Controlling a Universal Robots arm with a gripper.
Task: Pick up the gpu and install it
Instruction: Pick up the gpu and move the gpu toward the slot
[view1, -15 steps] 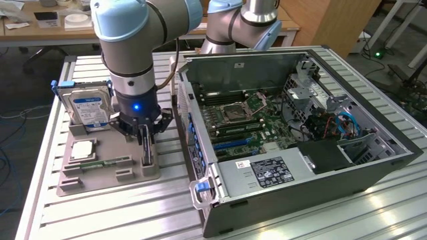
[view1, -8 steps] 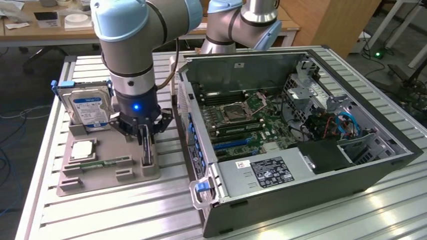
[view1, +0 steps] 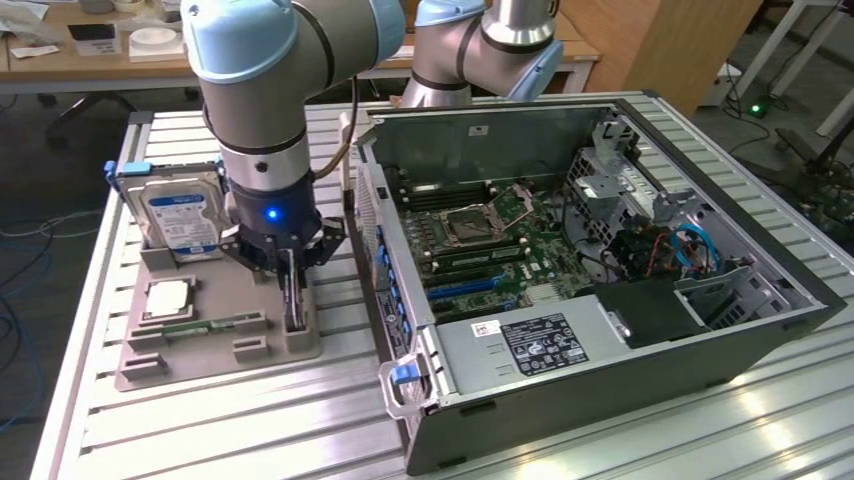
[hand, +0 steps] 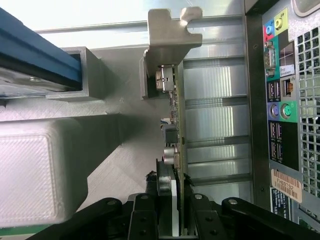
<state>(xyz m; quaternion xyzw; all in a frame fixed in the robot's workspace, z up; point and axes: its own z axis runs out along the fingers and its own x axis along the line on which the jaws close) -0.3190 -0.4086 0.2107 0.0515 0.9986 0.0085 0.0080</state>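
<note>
The gpu (view1: 292, 305) stands on edge in a slot of the grey holder tray (view1: 200, 355), just beside the open computer case (view1: 747, 330). In the wrist view the gpu (hand: 178, 115) is seen edge-on, and its silvery end bracket (hand: 170, 40) is at the far end. My gripper (view1: 290, 268) points straight down onto the card's top edge. In the wrist view the gripper (hand: 180, 212) straddles the card near its middle. The card still sits in its slot.
A silver hard drive (view1: 180, 215) stands upright at the tray's back. A processor (view1: 167, 298) and a green memory stick (view1: 220, 323) lie on the tray. The case's rear port panel (hand: 280, 100) is close beside the card. The motherboard (view1: 481, 240) lies exposed inside the case.
</note>
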